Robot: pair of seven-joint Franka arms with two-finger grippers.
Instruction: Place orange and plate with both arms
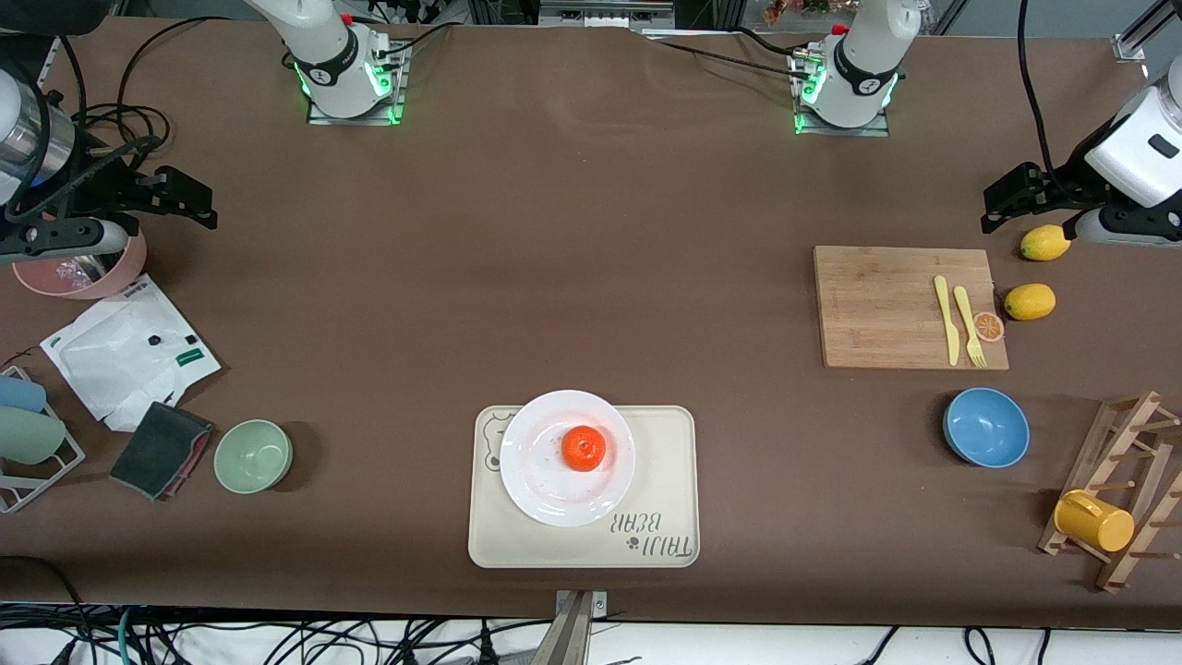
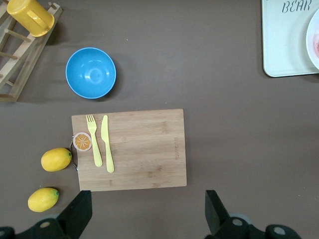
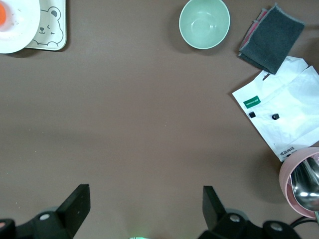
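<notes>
A brown cloth covers the table (image 1: 572, 240). Below its near edge, tangled black cables (image 1: 277, 642) lie on a pale floor.

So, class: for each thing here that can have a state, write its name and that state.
orange: resting on the plate
plate: on the tray
left claw: open, empty, above the table beside the cutting board
right claw: open, empty, over bare table
yellow cup: on the wooden rack

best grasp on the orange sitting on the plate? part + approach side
Grip the orange across its widest middle, coming straight down from above. It is small, round and slightly flattened, sitting near the middle of the plate, so a side approach would likely meet the shallow rim. Both grippers, left and right, are open.
</notes>
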